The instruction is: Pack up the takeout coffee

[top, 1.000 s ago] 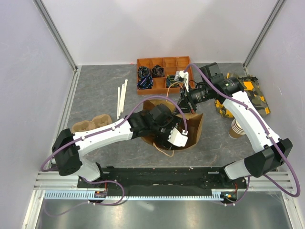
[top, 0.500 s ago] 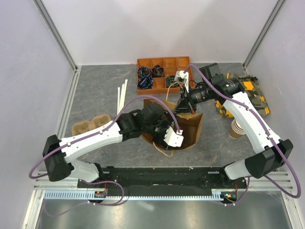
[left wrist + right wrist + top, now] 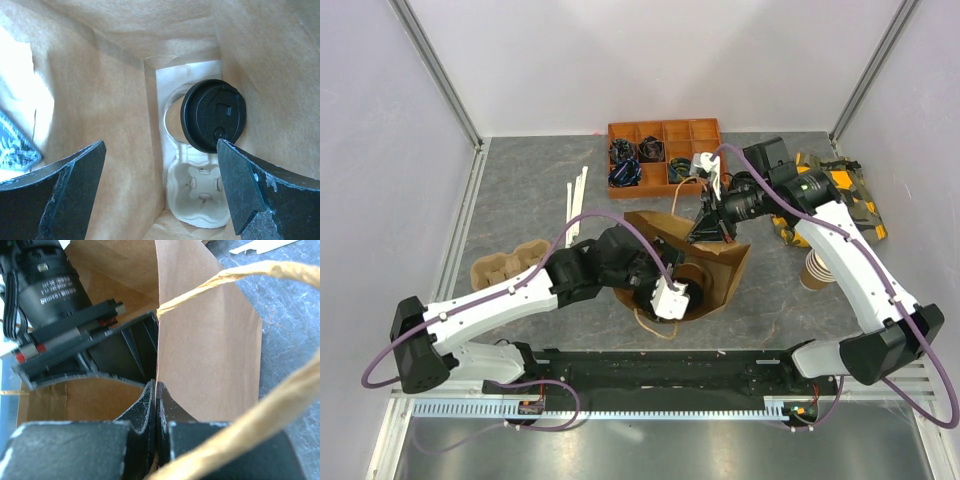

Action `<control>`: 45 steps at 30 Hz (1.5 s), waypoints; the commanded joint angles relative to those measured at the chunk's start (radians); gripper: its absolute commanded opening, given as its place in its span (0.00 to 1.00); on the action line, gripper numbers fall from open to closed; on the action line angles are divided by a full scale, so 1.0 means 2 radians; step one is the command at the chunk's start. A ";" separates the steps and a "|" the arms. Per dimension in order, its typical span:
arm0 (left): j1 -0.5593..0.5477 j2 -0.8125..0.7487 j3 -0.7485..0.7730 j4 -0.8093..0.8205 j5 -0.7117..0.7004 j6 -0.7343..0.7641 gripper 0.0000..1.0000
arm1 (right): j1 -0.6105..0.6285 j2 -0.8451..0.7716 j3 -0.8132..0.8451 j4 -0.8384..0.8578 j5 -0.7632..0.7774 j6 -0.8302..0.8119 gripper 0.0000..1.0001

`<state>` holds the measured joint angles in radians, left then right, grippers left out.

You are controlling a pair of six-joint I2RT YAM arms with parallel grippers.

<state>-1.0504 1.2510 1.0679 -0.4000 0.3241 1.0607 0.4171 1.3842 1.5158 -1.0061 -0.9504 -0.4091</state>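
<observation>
Change: the left arm now lies lower and flatter, its shoulder swung further left and its wrist a little nearer the front edge; the right arm has drawn slightly right and the bag's mouth gapes wider
Left gripper [image 3: 160,165]: inside the bag [image 3: 725,268], jaws spread wide, holding nothing; its dark fingers [image 3: 65,200] frame the bottom corners of the wrist view
Right gripper [image 3: 156,395]: jaws together, pinched on the bag's rim at the far side of the mouth
Coffee [image 3: 213,116]: deep in the bag, well apart from the left fingers; its black lid shows, part of the brown cup body beside it
Carrier [image 3: 197,197]: pale moulded pulp at the bag's bottom, the coffee seated in one socket
Handle [image 3: 240,275]: tan twine, looping across the right wrist view
Bag: brown paper, mid-table [image 3: 530,200], upright with its mouth open upward
Tray [image 3: 692,133]: orange, compartmented, at the back
Cups [image 3: 813,270]: tan stack, right of the bag
Second carrier [image 3: 505,262]: on the table, left side
</observation>
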 commanded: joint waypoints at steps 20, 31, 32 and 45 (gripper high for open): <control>0.000 -0.072 -0.038 0.119 0.044 0.043 0.99 | 0.048 -0.054 -0.022 0.029 0.031 -0.062 0.00; 0.004 -0.087 -0.032 0.126 0.044 0.032 0.97 | 0.042 -0.013 0.003 0.028 0.020 -0.032 0.00; 0.004 -0.086 -0.031 0.126 0.044 0.031 0.96 | 0.039 -0.009 0.006 0.028 0.017 -0.030 0.00; 0.005 -0.087 -0.012 0.127 0.024 0.018 0.86 | 0.013 0.033 0.036 -0.002 -0.010 -0.032 0.00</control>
<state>-1.0401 1.0779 0.9993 -0.1978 0.3756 1.1053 0.4526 1.4456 1.5501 -0.9936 -0.9379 -0.4488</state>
